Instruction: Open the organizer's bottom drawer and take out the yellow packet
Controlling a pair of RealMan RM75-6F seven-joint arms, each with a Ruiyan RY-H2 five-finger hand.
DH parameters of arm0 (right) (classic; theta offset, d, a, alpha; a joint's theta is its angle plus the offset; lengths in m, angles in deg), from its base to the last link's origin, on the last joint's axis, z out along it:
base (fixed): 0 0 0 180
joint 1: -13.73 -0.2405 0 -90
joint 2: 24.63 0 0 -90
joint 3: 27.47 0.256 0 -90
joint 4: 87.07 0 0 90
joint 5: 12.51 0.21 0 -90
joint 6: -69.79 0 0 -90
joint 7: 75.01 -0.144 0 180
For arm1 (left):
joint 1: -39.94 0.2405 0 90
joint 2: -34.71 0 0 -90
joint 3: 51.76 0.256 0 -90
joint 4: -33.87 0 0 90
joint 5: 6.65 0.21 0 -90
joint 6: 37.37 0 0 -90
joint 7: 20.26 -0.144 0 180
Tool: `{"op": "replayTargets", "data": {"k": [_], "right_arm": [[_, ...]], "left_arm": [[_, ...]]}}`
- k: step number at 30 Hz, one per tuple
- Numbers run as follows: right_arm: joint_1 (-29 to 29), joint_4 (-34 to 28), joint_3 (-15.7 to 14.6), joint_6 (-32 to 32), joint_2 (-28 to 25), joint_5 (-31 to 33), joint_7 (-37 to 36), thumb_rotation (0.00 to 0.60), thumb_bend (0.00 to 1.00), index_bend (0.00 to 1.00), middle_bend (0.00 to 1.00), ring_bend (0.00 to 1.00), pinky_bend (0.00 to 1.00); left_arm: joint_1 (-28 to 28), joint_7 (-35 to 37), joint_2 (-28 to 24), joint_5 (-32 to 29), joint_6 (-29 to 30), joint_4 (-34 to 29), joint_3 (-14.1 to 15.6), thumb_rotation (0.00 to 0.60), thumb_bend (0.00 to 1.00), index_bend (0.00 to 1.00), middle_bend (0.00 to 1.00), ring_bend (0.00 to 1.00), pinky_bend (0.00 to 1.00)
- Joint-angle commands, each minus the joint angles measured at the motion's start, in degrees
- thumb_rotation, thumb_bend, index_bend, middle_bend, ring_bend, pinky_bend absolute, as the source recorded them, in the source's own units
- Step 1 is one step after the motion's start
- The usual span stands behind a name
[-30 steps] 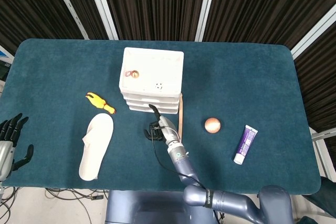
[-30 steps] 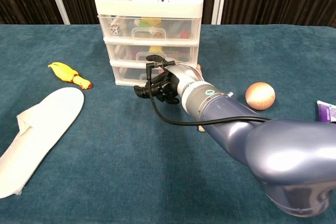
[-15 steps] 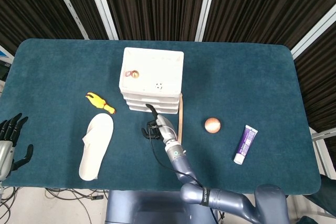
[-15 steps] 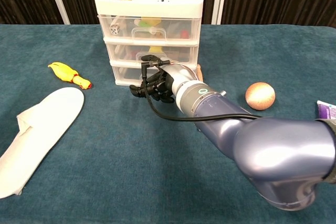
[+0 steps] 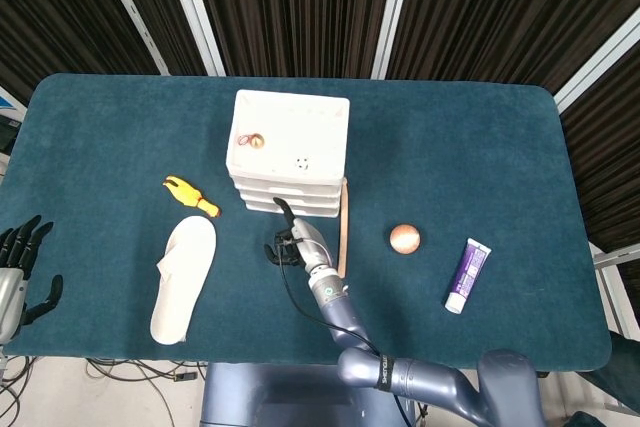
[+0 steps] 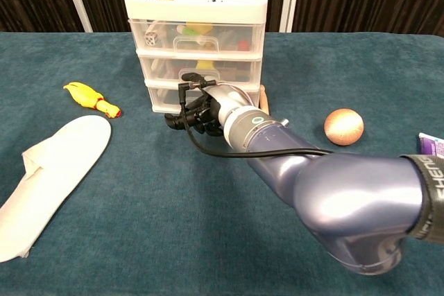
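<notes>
Two hands: only the right hand [image 6: 198, 114] is at work; it sits low against the front of the organizer [image 6: 198, 39], fingers curled in toward the bottom drawer [image 6: 165, 96]. Whether they hook the drawer front or merely touch it, I cannot tell.
Left hand: the left hand [image 5: 20, 262] hangs off the table edge, far to the organizer's left, fingers spread, holding nothing.
Bottom drawer: looks shut, its front level with the drawers above. Judging by the thin clear plastic, it should slide lightly (the whole organizer may creep forward if the pull is sharp, since nothing braces it).
Where to hold the drawer: my guess is the lip or handle at the middle of the front, now hidden behind the right hand.
Yellow packet: not visible; presumably inside the bottom drawer. Yellow shapes show through the upper drawers, but which is a packet I cannot tell.
How the packet should handle: likely light, soft and a bit slick, so a pinch across its flat faces would serve better than an edge grip.
Around the organizer: a rubber chicken [image 5: 190, 195] and a white slipper [image 5: 185, 277] lie to its left; a wooden stick [image 5: 343, 227] lies along its right side; a ball [image 5: 404, 238] and a purple tube [image 5: 467, 274] lie further right.
</notes>
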Motion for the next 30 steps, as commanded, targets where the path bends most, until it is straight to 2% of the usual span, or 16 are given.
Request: {"op": "replayTargets", "data": {"k": [1,23,30], "right_arm": [[-0.3,0.2,0.1,0.0,0.1,0.1,0.3,0.6,0.47,0.0,0.78,0.83,0.99],[-2.2,1.9,0.9,-1.9,0.3,1.8,1.2,0.6,0.47,0.0,0.78,0.83,0.99],[-2.6,1.9,1.0,-2.8,0.1,2.3,0.9,0.6,0.47,0.08,0.78,0.83,0.99]], "left_arm": [[0.0,0.0,0.0,0.0,0.0,0.0,0.0,0.6,0.47,0.03,0.0,0.0,0.0],[0.1,-0.1,-0.1,-0.2,0.0,0.0,0.0,0.6,0.47,0.03,0.0,0.0,0.0],[0.0,0.0,-0.1,-0.3,-0.1,0.0,-0.1,0.6,0.47,0.03,0.0,0.0,0.0]]}}
